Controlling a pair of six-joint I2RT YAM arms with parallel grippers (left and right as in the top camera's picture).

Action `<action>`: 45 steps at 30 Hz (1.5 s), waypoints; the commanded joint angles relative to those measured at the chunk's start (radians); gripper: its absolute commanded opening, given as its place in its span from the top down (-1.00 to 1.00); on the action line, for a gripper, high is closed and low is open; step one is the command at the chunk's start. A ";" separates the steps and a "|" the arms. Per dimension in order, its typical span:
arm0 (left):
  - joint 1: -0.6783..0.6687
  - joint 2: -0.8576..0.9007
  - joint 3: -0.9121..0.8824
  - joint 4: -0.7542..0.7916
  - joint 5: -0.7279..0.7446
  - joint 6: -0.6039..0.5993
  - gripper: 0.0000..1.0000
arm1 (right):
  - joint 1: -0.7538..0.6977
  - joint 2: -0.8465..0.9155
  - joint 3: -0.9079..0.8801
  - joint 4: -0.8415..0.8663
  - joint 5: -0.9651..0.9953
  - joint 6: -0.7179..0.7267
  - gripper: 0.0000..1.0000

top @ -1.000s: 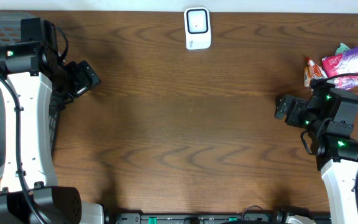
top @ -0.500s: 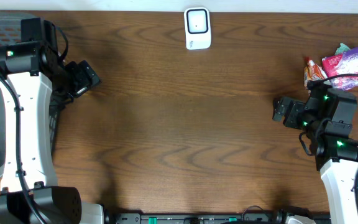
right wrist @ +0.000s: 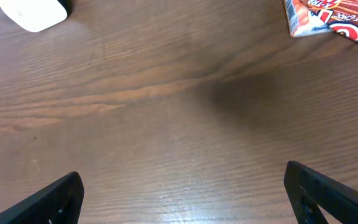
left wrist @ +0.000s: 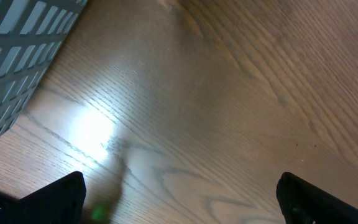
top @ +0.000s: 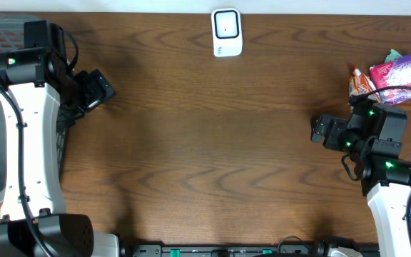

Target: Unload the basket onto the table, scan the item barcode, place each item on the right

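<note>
I see a dark brown wood-grain table (top: pixel 205 143) filling nearly the whole overhead view. A grey slatted bin (left wrist: pixel 17 43) sits at its left edge. A bright patch of glare (left wrist: pixel 95 134) lies on the wood just beside it. A pale strip (top: pixel 120 6) runs along the far edge.

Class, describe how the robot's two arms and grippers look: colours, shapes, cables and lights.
The left arm and right arm have smooth white shells joined by black joint housings carrying small green lights. Thin black cables run beside each. The left gripper and right gripper are boxy and black, with black fingers.
</note>
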 commanded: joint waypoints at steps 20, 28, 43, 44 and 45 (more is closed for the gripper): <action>0.002 0.006 -0.004 -0.003 -0.013 -0.001 -0.95 | 0.080 -0.743 -0.702 0.707 -0.006 -0.089 -0.98; 0.002 0.006 -0.004 -0.003 -0.013 -0.001 -0.95 | 0.080 -0.892 -0.769 0.625 0.031 -0.089 -0.99; 0.002 0.006 -0.004 -0.003 -0.013 -0.001 -0.96 | 0.079 -1.078 -0.769 0.456 0.076 -0.138 -0.98; 0.002 0.006 -0.004 -0.003 -0.013 -0.001 -0.96 | 0.079 -1.078 -0.769 0.457 0.076 -0.138 -0.99; 0.002 0.006 -0.004 -0.003 -0.013 -0.001 -0.95 | 0.080 -1.078 -0.769 0.456 0.078 -0.139 -0.99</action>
